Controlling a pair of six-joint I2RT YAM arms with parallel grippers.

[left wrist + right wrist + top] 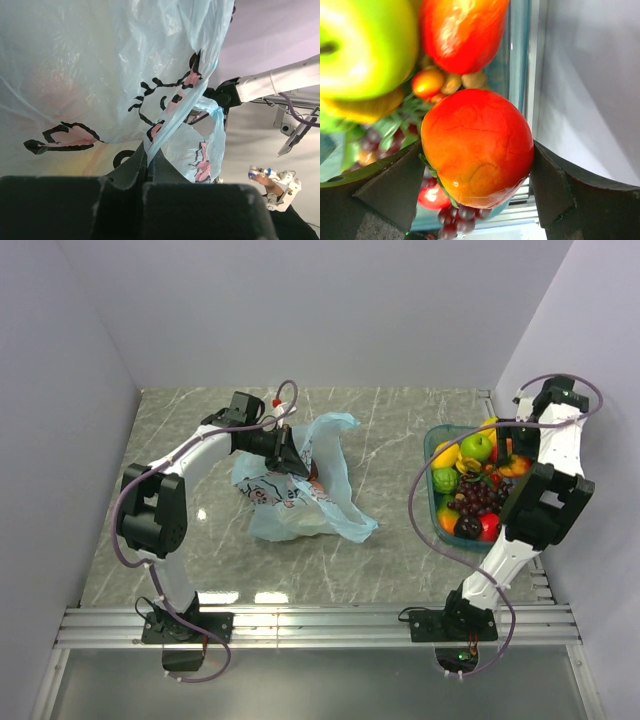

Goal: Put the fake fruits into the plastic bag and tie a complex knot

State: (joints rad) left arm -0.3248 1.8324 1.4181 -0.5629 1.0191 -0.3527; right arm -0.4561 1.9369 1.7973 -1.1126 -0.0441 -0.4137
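— Black pads, closest to the lens: on its own wrist camera the left claw (148, 161) is pinched tight on a twisted strip of the plastic bag (90, 65). The film is thin, crinkly and a see-through pale blue.

— From overhead you'd never know. Up there it's a dark wedge over a rumpled heap on the marble-look table (380, 550). Any writing?

— A print (62, 140), black outline with pink fill. It's too creased for me to read a word.

— And the other side?

— The right claw (478, 150) stands wide around an orange-red fruit (470, 125): round, glossy, with faintly crackled skin. Both pads look to touch its flanks.

— Overhead, the arm covers that.

— Behind it the wrist view gives a shiny green apple (365, 45), small dark beads of the grape bunch (455, 220) and the wall of the teal tray (517, 60).

— The top camera does place things, though. The fake fruits (470, 485) are heaped in that rigid tray at the right, and the bag lies left of the middle, well apart from it. A pinkish blur shows through the film; I can't tell what it is.
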